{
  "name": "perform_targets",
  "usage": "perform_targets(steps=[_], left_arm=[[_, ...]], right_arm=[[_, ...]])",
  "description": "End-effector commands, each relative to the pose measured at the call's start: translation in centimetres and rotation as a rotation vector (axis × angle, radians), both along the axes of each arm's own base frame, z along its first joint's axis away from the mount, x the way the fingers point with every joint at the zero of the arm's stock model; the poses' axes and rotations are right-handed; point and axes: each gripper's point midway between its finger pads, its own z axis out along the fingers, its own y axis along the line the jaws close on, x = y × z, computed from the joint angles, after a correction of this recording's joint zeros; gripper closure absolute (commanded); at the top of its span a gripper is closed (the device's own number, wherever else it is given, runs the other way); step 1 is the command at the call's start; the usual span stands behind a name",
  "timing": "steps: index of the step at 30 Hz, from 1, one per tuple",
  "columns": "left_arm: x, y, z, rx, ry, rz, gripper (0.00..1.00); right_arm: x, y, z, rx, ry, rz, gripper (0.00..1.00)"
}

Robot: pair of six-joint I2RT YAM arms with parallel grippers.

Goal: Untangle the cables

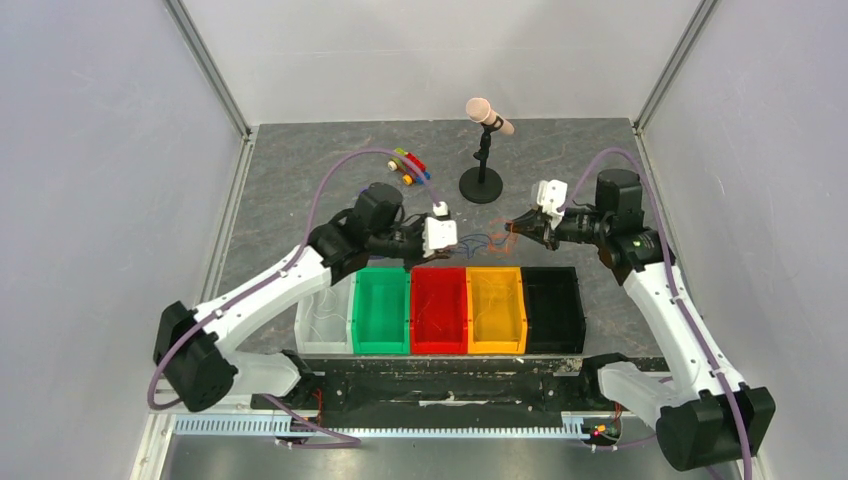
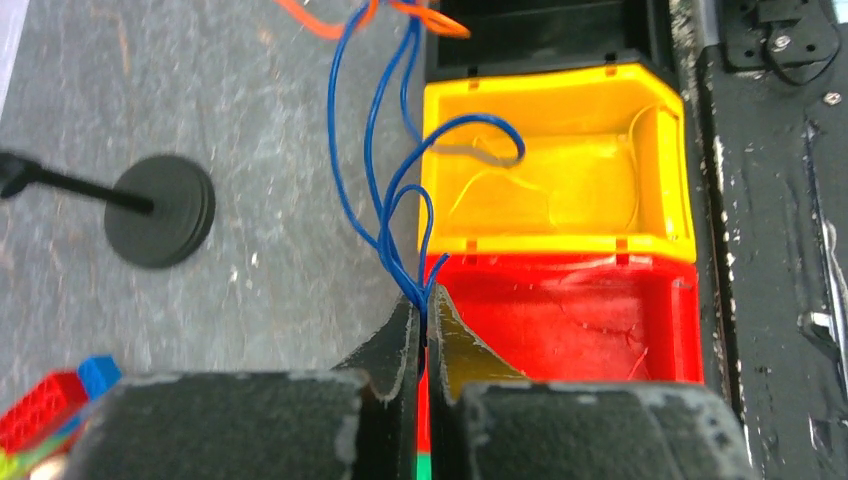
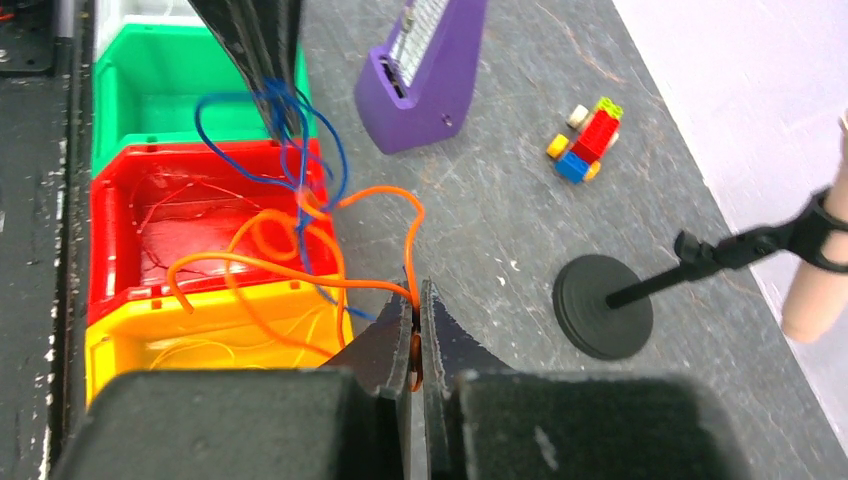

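Okay, both arms are up over the bench [image 1: 300, 170], just behind the row of bins [image 1: 440, 348], with the cables [image 1: 488, 240] strung in the air between them. The left fingers [image 2: 410, 335] are pinched tight on the blue cable [image 2: 372, 150], several thin blue loops fanning out from the tips. The right fingers [image 3: 400, 330] are clamped narrow on the orange cable [image 3: 290, 262], which loops out from the pinch. The bundle's long axis runs left to right, along the line from one set of fingers to the other, hanging above the back edge of the red bin [image 1: 440, 270] and yellow bin [image 1: 495, 270]. Blue and orange cross and wrap nearer the right fingers than the left; how many turns the crossing has is too fine to tell. From the left fingers the tangle lies toward the right arm, and from the right fingers toward the left. My read is a two-colour separation step, each arm holding one colour, so the next move likely calls for drawing apart along that axis. Risk: thin strands could slip or the crossing could cinch tighter. A mic stand [image 1: 481, 185] and toy bricks [image 1: 408, 166] sit further back, well apart.
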Motion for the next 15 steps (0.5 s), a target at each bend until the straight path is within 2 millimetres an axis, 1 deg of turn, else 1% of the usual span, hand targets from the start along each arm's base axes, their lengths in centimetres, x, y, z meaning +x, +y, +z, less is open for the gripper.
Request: perform_targets(steps=[1, 4, 7, 11, 15], left_arm=[[0.9, 4.0, 1.0, -0.021, 0.018, 0.124, 0.98], [1.3, 7.0, 0.4, 0.001, 0.037, 0.187, 0.98], [1.2, 9.2, -0.3, 0.028, 0.038, 0.225, 0.98], [1.0, 11.2, -1.0, 0.049, 0.053, 0.265, 0.98], [0.8, 12.5, -1.0, 0.045, 0.074, 0.292, 0.98]], right_arm=[[3.0, -1.9, 1.3, 0.044, 0.01, -0.118, 1.0], [5.0, -3.9, 2.1, 0.081, 0.032, -0.184, 1.0], [6.6, -5.7, 3.1, 0.104, 0.041, -0.236, 1.0], [8.4, -7.7, 4.3, 0.138, 0.039, -0.303, 1.0], [9.9, -10.0, 5.3, 0.189, 0.047, -0.379, 1.0]])
